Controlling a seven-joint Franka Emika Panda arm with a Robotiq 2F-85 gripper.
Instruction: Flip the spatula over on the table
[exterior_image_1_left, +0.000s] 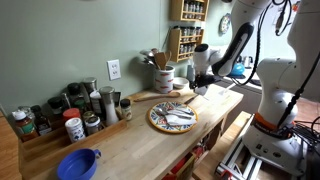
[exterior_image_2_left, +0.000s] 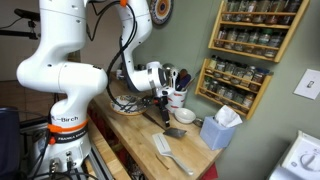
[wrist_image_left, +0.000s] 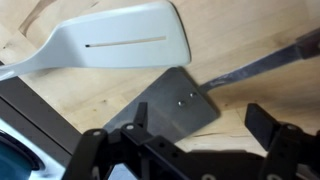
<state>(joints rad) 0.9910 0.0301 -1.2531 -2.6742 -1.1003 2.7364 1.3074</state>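
In the wrist view a dark metal spatula lies flat on the wooden table, its handle running off to the upper right. A white spatula lies just beyond it. My gripper is open and hovers right over the dark spatula's blade, with one finger at the blade's edge and the other apart on bare wood. In an exterior view the gripper hangs low over the dark spatula, and the white spatula lies nearer the table's front edge. In an exterior view the gripper hides neither spatula.
A patterned plate with utensils, a blue bowl and a row of spice jars stand on the table. A utensil crock, a blue tissue box and a small metal dish are close to the spatulas.
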